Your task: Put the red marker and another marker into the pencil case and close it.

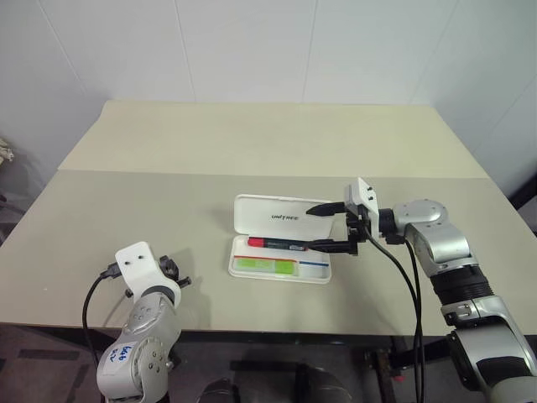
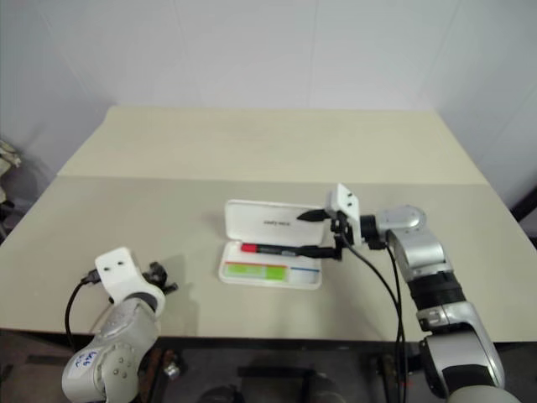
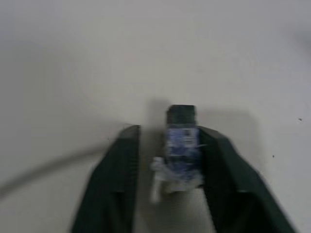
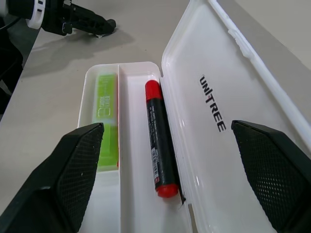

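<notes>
The white pencil case [image 1: 317, 270] lies open at the table's middle, its lid [image 1: 273, 215] raised toward the far side with "UNITREE" printed on it. The red marker [image 4: 158, 141], black barrel with red ends, lies in the tray next to the hinge. Another marker [image 4: 104, 104], light green, lies in the tray's front compartment. My right gripper [image 1: 324, 227] is open at the case's right end, one finger by the lid, the other by the tray, holding nothing. My left gripper [image 1: 174, 273] hovers low over the table's front left; a small blurred blue-and-white thing [image 3: 182, 145] shows at it.
The beige table [image 1: 252, 159] has a seam across it behind the case. A white wall stands beyond its far edge. A black cable [image 1: 403, 269] hangs from my right wrist to the table's front edge.
</notes>
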Controlling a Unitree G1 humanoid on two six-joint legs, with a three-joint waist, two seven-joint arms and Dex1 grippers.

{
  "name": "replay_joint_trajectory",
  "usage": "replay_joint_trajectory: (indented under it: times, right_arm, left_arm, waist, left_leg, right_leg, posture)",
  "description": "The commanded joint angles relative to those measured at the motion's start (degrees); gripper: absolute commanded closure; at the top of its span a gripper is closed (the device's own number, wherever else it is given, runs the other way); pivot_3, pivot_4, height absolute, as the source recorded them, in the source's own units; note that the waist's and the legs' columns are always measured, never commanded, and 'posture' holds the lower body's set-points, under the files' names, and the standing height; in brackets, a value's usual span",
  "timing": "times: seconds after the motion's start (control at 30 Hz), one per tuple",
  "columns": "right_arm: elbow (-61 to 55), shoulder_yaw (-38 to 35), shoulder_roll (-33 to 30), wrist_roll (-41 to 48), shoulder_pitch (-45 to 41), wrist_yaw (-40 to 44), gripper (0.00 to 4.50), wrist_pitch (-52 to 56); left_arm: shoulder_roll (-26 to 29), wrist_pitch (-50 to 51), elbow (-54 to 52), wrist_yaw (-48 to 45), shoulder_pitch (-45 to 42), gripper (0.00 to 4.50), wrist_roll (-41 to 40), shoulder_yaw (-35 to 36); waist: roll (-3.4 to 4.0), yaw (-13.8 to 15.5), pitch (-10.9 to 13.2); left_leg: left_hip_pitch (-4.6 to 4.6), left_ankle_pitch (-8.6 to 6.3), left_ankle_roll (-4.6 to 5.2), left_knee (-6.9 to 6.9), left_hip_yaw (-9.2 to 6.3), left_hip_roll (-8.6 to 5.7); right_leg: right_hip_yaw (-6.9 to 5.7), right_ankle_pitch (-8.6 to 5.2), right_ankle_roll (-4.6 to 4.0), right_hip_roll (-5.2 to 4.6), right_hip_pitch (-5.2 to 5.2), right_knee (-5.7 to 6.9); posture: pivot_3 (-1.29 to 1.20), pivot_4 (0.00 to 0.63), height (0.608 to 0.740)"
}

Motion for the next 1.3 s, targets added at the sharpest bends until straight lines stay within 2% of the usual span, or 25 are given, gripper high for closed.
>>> replay_joint_trajectory:
  times: [0.03,0.07,0.2,0.37,0.6,0.77,0.97,1.13,1.3]
  right_arm:
    - [-1.39,-2.25,-0.3,0.72,-0.51,-0.62,0.0,-0.82]
    - [-1.3,-2.26,-0.26,0.69,-0.58,-0.74,0.0,-0.89]
    - [-0.93,-2.4,-0.22,0.66,-0.91,-1.15,0.0,-1.14]
    - [-2.05,-3.93,-0.75,2.49,-0.35,-1.01,0.0,0.22]
    - [-8.02,-7.41,-2.5,7.21,2.82,-0.13,0.0,4.63]
    - [-16.61,-10.95,-4.11,13.37,8.28,-0.25,0.0,10.15]
    - [-24.27,-15.02,-6.75,18.77,16.65,-0.17,0.0,12.98]
    - [-24.65,-16.69,-8.22,19.21,22.22,2.35,0.0,9.75]
    - [-23.36,-18.88,-8.98,19.46,26.03,5.83,0.0,5.12]
  left_arm:
    - [-3.01,3.65,2.56,-1.46,-0.22,3.98,-0.94,0.23]
    - [-2.92,3.8,2.53,-1.71,-0.3,4.12,-0.84,0.35]
    - [-1.69,3.75,1.71,-3.47,-0.67,4.12,-0.64,-0.02]
    - [6.91,-2.83,0.08,-11.66,-0.82,4.12,0.92,-4.68]
    - [13.36,-6.48,1.38,-19.18,-5.21,4.12,-0.33,-0.59]
    - [19.15,-10.51,0.9,-29.21,-9.52,4.12,-3.96,-0.89]
    - [26.42,-17.04,1.35,-46.21,-13.13,4.12,-11.95,-2.08]
    - [32.9,-20.94,5.21,-60.1,-15.97,4.12,-15.94,-5.24]
    - [39.62,-25.06,11.38,-72.06,-19.98,4.12,-14.29,-12.14]
  waist:
    - [0.01,0.02,-0.01]
    - [0.03,0.07,-0.02]
    - [0.03,0.1,-0.02]
    - [-0.01,0.54,0.01]
    - [-0.02,-0.09,0.02]
    - [-0.02,0.04,0.02]
    - [-0.02,0.27,0.03]
    - [-0.02,0.2,0.04]
    - [0.0,0.04,0.07]
  left_leg:
    - [0.0,-0.01,0.0,-0.01,0.0,0.0]
    - [0.0,-0.01,0.0,-0.02,-0.02,0.0]
    - [-0.01,0.0,-0.02,-0.02,-0.08,0.01]
    - [-0.08,0.03,-0.04,-0.02,-0.13,0.0]
    - [-0.19,-0.23,-0.09,-0.12,-0.23,0.12]
    - [-0.35,-0.29,-0.13,-0.17,-0.26,0.17]
    - [-0.4,-0.42,0.01,-0.13,-0.26,0.15]
    - [-0.33,-0.41,-0.01,-0.1,-0.27,0.15]
    - [-0.27,-0.36,-0.09,-0.1,-0.25,0.15]
  right_leg:
    - [-0.01,0.04,0.07,0.0,0.0,0.0]
    - [-0.03,0.08,0.14,0.0,0.0,0.01]
    - [-0.09,0.08,0.13,0.0,0.0,0.03]
    - [-0.19,0.06,0.1,-0.02,-0.02,0.0]
    - [-0.52,-0.01,0.05,-0.03,-0.09,0.02]
    - [-0.69,-0.04,0.08,-0.03,-0.13,0.05]
    - [-0.74,-0.07,0.13,-0.07,-0.11,-0.04]
    - [-0.74,-0.11,0.08,-0.05,-0.09,-0.21]
    - [-0.68,-0.13,0.06,0.0,-0.09,-0.13]
  posture:
    - [0.0,0.15,0.74]
    - [0.0,0.15,0.74]
    - [0.0,0.15,0.74]
    - [0.0,0.15,0.74]
    - [0.0,0.15,0.74]
    - [0.0,0.15,0.74]
    - [0.0,0.15,0.74]
    - [0.0,0.15,0.74]
    - [0.0,0.15,0.74]
